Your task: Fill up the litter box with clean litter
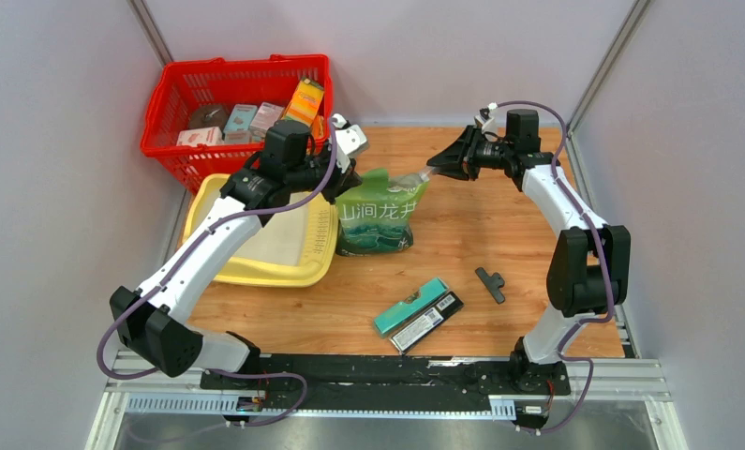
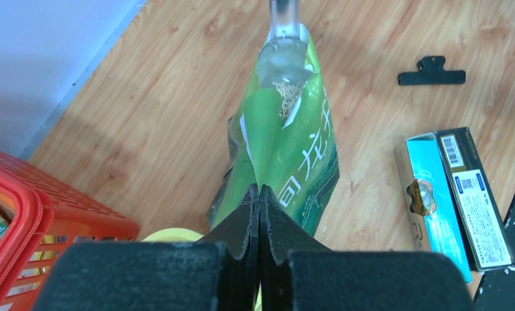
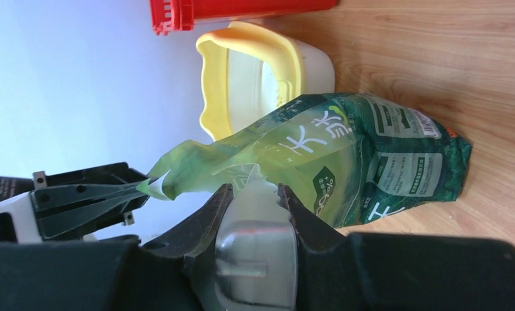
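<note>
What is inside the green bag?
Beige litter granules show at the green bag's open mouth, with a translucent scoop sticking in. The bag's walls hide everything deeper.

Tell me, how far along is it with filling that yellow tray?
Done: the green bag stands open beside the litter box, its top pinched by the left gripper. In hand: the right gripper holds a translucent scoop dipped into the clean litter. Left: the box looks bare inside, so nearly all scooping remains.
</note>
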